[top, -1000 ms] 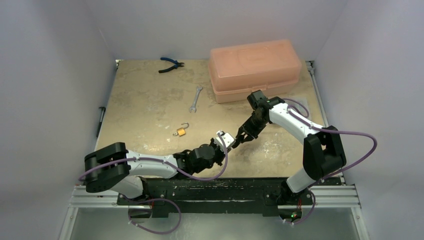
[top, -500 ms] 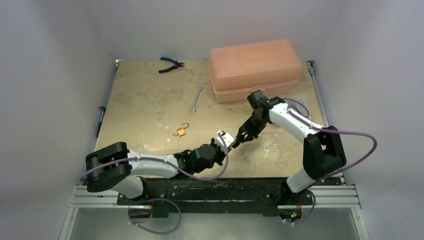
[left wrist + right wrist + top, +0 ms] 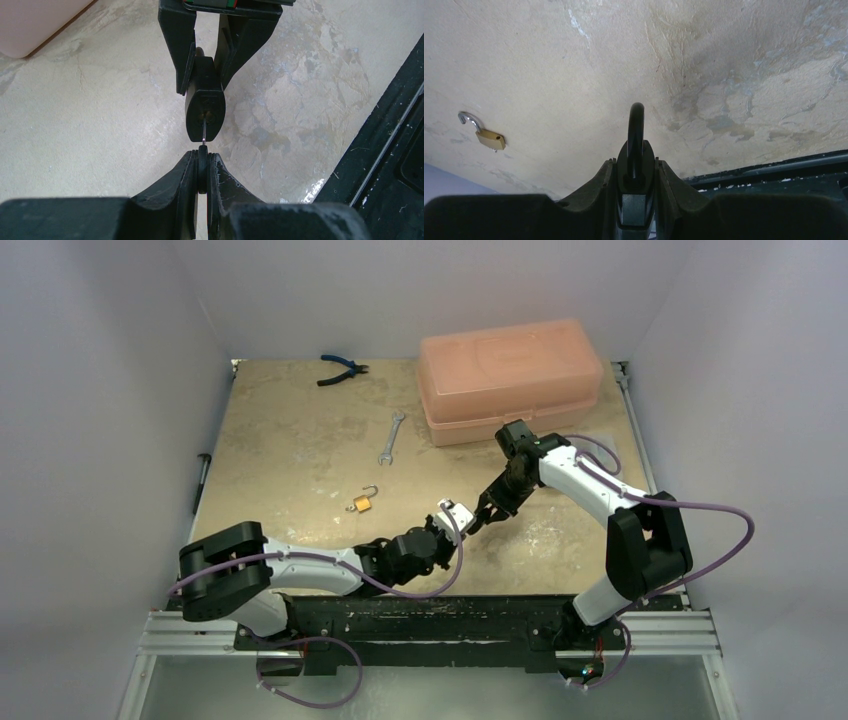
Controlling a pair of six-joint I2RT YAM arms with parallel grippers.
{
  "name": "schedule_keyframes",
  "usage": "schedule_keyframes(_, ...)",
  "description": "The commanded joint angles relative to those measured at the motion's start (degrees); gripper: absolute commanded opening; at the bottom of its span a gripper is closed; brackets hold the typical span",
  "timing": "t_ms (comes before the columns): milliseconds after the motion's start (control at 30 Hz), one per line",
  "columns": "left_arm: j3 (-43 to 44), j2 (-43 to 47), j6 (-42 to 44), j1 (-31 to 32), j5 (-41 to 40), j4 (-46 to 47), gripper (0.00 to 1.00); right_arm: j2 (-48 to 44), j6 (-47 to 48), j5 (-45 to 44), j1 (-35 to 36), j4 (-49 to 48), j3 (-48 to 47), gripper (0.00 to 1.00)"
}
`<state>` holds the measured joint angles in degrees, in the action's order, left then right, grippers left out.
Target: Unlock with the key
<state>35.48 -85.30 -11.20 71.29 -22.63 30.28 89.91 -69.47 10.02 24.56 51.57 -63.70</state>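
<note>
Left gripper [image 3: 201, 162]: fingers [image 3: 184, 176] set narrow, clamped on the black plastic head of a small thin-bladed metal key [image 3: 202, 172]. Blade edge-on to the wrist camera, pointing straight out from the fingertips at the keyway in the end face of a black padlock [image 3: 204, 107] with a rounded body. Tip at the keyway mouth, seemingly just inside; depth not readable from this angle.

Right gripper [image 3: 205, 70]: fingers [image 3: 175, 50] closed narrow on the two flat sides of the black padlock, keyway end turned toward the left gripper. In the right wrist view, dark shackle [image 3: 636, 130] seen edge-on, sticking out past the fingertips [image 3: 606, 180], lock held clear of the surface below.

Both grippers tip to tip above the near middle of the worn, beige, stone-patterned table [image 3: 290, 450].

Lying flat on the table, left of the meeting point: small brass padlock [image 3: 363, 503], silver shackle swung open.

Farther back: silver open-ended wrench [image 3: 391, 437], near the front left corner of a salmon-pink lidded plastic box [image 3: 510, 375] at the far right.

At the far edge, well apart from the rest: blue-handled pliers [image 3: 342, 368].
</note>
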Motion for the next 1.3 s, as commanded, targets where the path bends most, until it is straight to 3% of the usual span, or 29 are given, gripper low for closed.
schedule_keyframes(0, 2.9, -0.6, -4.3, 0.0, -0.9, 3.2, 0.0, -2.3, -1.9, 6.4, 0.7, -0.4, -1.2, 0.0)
schedule_keyframes(167, 3.3, -1.8, -6.3, 0.0, -1.8, 3.4, 0.0, -2.5, -2.2, 6.2, 0.8, -0.2, -1.1, 0.0)
schedule_keyframes(400, 4.7, -2.4, 0.6, 0.0, -4.0, 0.2, 0.0, -2.9, -2.2, 6.2, 0.9, 0.0, -1.3, 0.0)
schedule_keyframes(633, 2.8, -1.4, 10.1, 0.3, 0.4, 3.5, 0.0, -2.6, -2.2, 6.3, 0.9, -0.2, -1.4, 0.0)
schedule_keyframes(833, 3.0, -0.9, 1.4, 0.2, -4.5, 3.2, 0.0, -2.5, -2.2, 6.2, 0.9, 0.2, -1.8, 0.0)
schedule_keyframes(967, 2.7, -0.9, -4.1, 0.2, -2.4, 4.4, 0.0, -2.4, -2.2, 6.2, 1.0, 0.2, -1.9, 0.0)
schedule_keyframes(1267, 0.8, 0.0, -1.2, 0.2, -1.6, 6.5, 0.0, -2.7, -2.0, 6.8, 1.2, -0.3, -1.9, 0.0)
